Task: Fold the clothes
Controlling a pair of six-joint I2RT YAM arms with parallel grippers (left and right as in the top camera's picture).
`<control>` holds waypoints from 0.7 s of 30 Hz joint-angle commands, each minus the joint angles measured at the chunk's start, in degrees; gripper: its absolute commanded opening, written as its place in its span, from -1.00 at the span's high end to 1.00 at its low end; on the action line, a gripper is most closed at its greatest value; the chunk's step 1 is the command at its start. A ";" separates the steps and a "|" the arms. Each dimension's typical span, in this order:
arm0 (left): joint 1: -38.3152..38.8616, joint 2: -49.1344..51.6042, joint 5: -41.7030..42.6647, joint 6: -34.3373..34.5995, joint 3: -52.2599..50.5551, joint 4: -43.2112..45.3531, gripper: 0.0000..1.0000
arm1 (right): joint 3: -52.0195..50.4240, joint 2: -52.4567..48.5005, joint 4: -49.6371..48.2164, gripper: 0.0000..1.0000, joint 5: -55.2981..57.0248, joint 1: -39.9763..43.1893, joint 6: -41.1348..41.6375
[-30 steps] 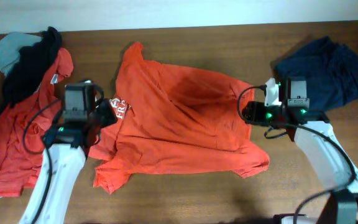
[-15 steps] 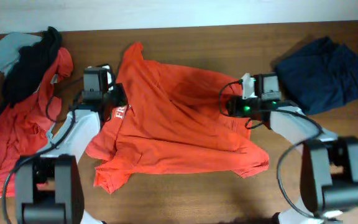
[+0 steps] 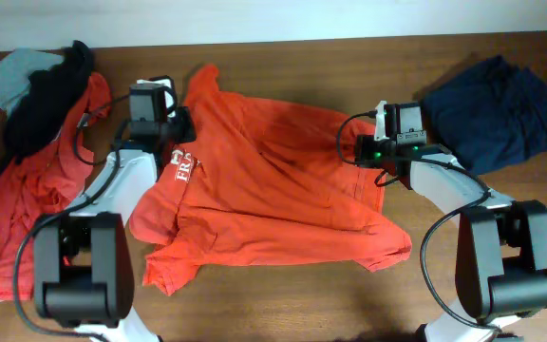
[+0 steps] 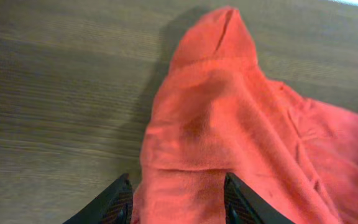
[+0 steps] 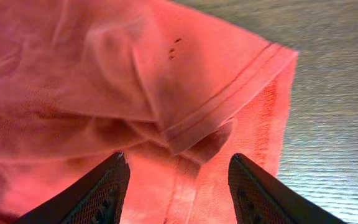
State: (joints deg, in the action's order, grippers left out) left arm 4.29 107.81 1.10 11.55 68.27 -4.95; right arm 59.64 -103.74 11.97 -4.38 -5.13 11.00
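Moved farther up the soft, rumpled orange-red T-shirt (image 3: 273, 190), left gripper (image 4: 177, 186) and right gripper (image 5: 178, 162) hover half-spread above its folds.

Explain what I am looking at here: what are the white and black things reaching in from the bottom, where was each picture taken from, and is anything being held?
Those are two robot arms, the left arm and the right arm, each ending in two fingers. The wide picture looks straight down on a wooden table. The other two pictures come from small cameras on the wrists, so the dark tips at their bottom edges are that arm's own fingers. An orange-red T-shirt with white lettering lies rumpled in the middle. On the left is a pile with another orange-red shirt, a black piece and a grey-blue piece. A navy piece lies on the right. The left fingers and the right fingers hover apart above the T-shirt's cloth. They do not pinch it.
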 commanded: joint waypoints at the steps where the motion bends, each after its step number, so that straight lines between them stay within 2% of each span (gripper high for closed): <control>1: 1.27 3.19 -1.09 -0.94 0.81 1.73 0.08 | 0.92 -1.55 -0.76 -0.12 3.82 0.00 1.51; 16: 1.84 7.56 -8.31 0.33 0.81 7.80 0.13 | 0.92 -6.38 -6.88 -0.04 5.09 0.04 3.30; 21: 1.86 8.66 -8.68 1.07 0.81 8.90 0.13 | 0.92 -7.30 -8.13 0.11 5.09 0.04 3.48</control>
State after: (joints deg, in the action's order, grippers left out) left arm 6.26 114.48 -6.28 11.79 68.27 3.42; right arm 59.70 -110.06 4.27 -0.19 -5.13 13.72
